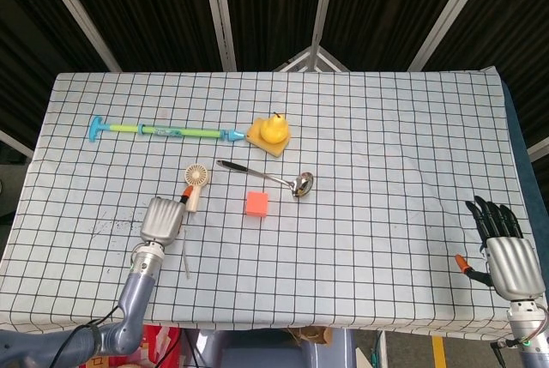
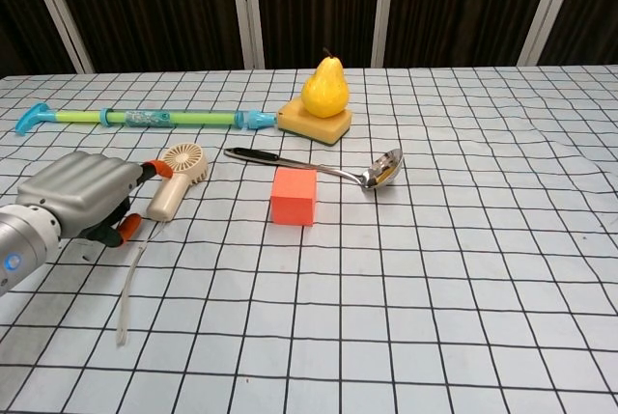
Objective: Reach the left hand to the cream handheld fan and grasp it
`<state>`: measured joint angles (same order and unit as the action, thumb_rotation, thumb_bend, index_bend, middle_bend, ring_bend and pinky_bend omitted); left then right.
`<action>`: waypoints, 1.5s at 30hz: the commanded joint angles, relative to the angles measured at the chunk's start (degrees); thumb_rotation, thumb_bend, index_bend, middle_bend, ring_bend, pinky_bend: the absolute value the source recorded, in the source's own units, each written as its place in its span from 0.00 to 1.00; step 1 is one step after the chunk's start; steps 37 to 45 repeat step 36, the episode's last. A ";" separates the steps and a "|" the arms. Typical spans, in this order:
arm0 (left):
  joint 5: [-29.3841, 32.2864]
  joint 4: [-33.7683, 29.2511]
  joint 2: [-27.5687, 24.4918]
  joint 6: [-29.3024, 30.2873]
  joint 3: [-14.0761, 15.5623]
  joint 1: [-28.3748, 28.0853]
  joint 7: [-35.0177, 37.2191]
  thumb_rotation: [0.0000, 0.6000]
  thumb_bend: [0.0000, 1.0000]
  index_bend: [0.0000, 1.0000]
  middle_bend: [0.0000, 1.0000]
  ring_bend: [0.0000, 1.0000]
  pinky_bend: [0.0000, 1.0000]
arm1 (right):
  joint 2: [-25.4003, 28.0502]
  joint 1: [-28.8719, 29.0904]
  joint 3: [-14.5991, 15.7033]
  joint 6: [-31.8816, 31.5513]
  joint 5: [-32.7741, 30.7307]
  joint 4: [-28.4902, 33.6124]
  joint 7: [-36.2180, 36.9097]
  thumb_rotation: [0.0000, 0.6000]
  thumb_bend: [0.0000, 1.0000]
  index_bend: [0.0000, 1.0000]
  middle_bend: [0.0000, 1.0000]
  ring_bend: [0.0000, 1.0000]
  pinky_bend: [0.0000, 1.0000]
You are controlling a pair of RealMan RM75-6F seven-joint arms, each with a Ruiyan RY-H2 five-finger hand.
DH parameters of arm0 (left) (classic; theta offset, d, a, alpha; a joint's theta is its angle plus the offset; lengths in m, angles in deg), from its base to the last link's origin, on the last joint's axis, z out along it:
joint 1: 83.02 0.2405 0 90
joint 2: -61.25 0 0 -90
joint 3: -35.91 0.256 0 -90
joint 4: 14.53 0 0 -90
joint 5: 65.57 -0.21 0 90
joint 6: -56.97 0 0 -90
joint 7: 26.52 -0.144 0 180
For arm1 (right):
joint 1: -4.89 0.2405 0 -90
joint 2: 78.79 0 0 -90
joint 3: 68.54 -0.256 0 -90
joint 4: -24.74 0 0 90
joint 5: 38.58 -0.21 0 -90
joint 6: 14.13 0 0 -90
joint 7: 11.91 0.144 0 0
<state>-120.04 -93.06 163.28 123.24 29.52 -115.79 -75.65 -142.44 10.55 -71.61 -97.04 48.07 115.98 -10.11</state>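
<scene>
The left hand's [image 2: 82,192] orange-tipped fingers [image 2: 128,228] are curled under the grey shell, just beside the handle of the cream handheld fan [image 2: 175,180] but closed on nothing, so I'd judge the grasp not yet made. The fan lies flat on the checked table [image 2: 463,269], head pointing away, its strap [image 2: 128,293] trailing toward the near edge. To its right lie an orange cube [image 2: 294,195] and a ladle [image 2: 319,169]. There are no containers here. The right hand [image 1: 504,252] rests well apart at the table's corner, dark fingers loosely spread, holding nothing.
</scene>
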 commanded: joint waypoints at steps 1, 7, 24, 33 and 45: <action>0.20 -0.03 0.12 -0.04 -0.23 -0.16 0.09 1.00 0.71 0.23 0.88 0.65 0.60 | 0.00 0.01 0.00 0.01 0.00 -0.01 0.00 1.00 0.28 0.06 0.00 0.00 0.00; -1.54 -1.44 -0.62 1.25 -0.77 0.09 2.77 1.00 0.70 0.21 0.87 0.65 0.60 | -0.01 -0.01 0.00 -0.04 0.00 0.02 -0.04 1.00 0.28 0.06 0.00 0.00 0.00; -16.82 -15.89 -13.12 13.59 0.96 7.04 17.18 1.00 0.36 0.00 0.29 0.18 0.24 | -0.15 -0.02 -0.04 -0.16 -0.03 0.00 -0.47 1.00 0.28 0.06 0.00 0.00 0.00; -25.03 -17.73 -22.37 19.83 9.03 14.69 21.13 1.00 0.12 0.00 0.00 0.00 0.00 | -0.30 -0.01 -0.08 -0.27 -0.04 0.13 -1.14 1.00 0.28 0.06 0.00 0.00 0.00; -27.09 -17.25 -24.29 21.58 10.88 16.92 22.07 1.00 0.12 0.00 0.00 0.00 0.00 | -0.34 -0.08 -0.04 -0.41 0.05 0.19 -1.27 1.00 0.28 0.06 0.00 0.00 0.00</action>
